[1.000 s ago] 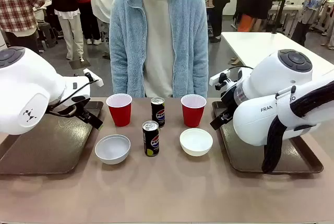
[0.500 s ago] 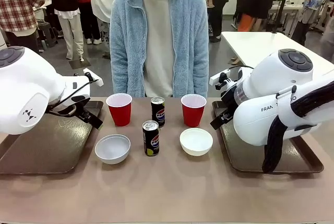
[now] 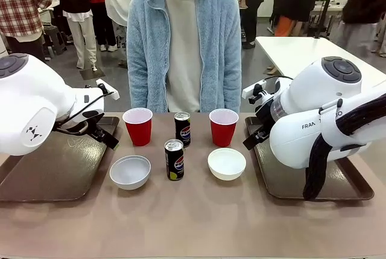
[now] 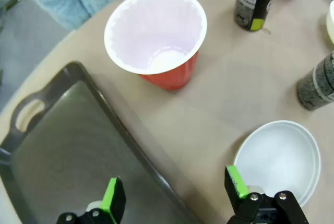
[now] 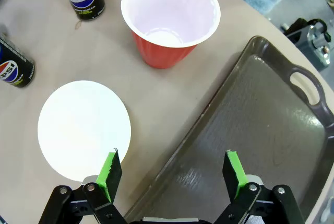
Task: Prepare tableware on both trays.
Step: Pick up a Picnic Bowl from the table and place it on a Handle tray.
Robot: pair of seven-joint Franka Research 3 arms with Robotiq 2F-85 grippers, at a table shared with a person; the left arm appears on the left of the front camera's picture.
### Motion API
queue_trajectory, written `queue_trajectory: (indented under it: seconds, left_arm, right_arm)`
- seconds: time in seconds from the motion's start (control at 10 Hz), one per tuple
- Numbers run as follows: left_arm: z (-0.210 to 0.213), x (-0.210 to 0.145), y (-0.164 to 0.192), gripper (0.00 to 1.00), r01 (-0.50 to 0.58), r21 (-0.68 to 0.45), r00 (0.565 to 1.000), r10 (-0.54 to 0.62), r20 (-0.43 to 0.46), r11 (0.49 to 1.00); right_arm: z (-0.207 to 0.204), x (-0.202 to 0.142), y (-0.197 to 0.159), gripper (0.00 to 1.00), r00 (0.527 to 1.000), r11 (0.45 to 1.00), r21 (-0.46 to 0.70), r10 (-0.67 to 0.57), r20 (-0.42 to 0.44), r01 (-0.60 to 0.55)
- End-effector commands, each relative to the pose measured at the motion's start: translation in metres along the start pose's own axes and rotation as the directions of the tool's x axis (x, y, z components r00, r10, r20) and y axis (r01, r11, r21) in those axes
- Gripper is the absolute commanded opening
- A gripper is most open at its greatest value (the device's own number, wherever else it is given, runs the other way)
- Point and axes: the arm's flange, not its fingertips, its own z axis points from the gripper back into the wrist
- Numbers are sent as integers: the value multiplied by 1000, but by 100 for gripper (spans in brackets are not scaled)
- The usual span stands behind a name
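Tableware (image 3: 174,161) on table (image 3: 199,223) between trays (image 3: 54,171)

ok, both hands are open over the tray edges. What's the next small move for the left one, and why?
Probably ease the left hand forward toward the nearest red cup. Its jaws stand open and empty above the left tray, the cup stands upright on the table just ahead, and no tableware is on that tray yet.

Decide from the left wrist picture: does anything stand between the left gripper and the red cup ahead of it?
Nothing visible does. The open left gripper hangs over the rim of the tray, and only that rim and bare table lie between it and the red cup. The white bowl sits off to one side.
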Motion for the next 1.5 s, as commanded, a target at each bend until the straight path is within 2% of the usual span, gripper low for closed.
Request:
queue_trajectory:
  seconds: [0.0, 0.1, 0.3, 0.5, 0.7, 0.8, 0.9, 1.0, 1.1, 1.2, 1.3, 1.4]
  left_arm:
    - [0, 0, 0, 100, 0, 0, 1000, 0, 0, 1000]
    - [0, 0, 0, 100, 0, 0, 1000, 0, 0, 1000]
    - [57, -34, -21, 100, 88, 0, 994, -88, -63, 996]
    - [109, -65, -32, 100, 119, -80, 979, -131, -156, 990]
    - [143, -90, -40, 100, 116, -119, 963, -141, -231, 986]
    - [152, -103, -50, 100, 109, -140, 961, -140, -240, 984]
    - [154, -108, -58, 100, 60, -117, 972, -85, -218, 991]
    - [143, -21, -28, 100, 107, -106, 959, -131, -251, 989]
    - [143, -21, -28, 100, 107, -106, 959, -131, -251, 989]
    - [143, -21, -28, 100, 107, -106, 959, -131, -251, 989]
    - [164, -28, -32, 100, 96, -116, 959, -123, -256, 989]
    - [147, -25, -4, 100, -33, -293, 980, -26, -198, 955]
  right_arm:
    - [0, 0, 0, 100, 1000, 1000, 0, 0, 0, 0]
    - [0, 0, 0, 100, 1000, 1000, 0, 0, 0, 0]
    - [52, -20, 29, 100, 999, 999, 21, 33, -25, -32]
    - [113, -54, 61, 100, 993, 997, 71, 35, -109, -27]
    - [153, -97, 88, 100, 979, 999, 36, -1, -204, 9]
    - [159, -116, 98, 100, 967, 999, 18, -30, -253, 36]
    - [151, -127, 92, 100, 952, 998, -11, -55, -300, 54]
    - [152, -7, 72, 100, 974, 1000, 18, 11, -227, -7]
    - [152, -7, 72, 100, 974, 1000, 18, 11, -227, -7]
    - [179, -23, 81, 100, 961, 1000, -10, -19, -276, 16]
    - [151, -15, 46, 100, 979, 984, 155, -55, -197, 86]
    - [148, -20, 25, 100, 980, 935, 303, -151, -130, 184]
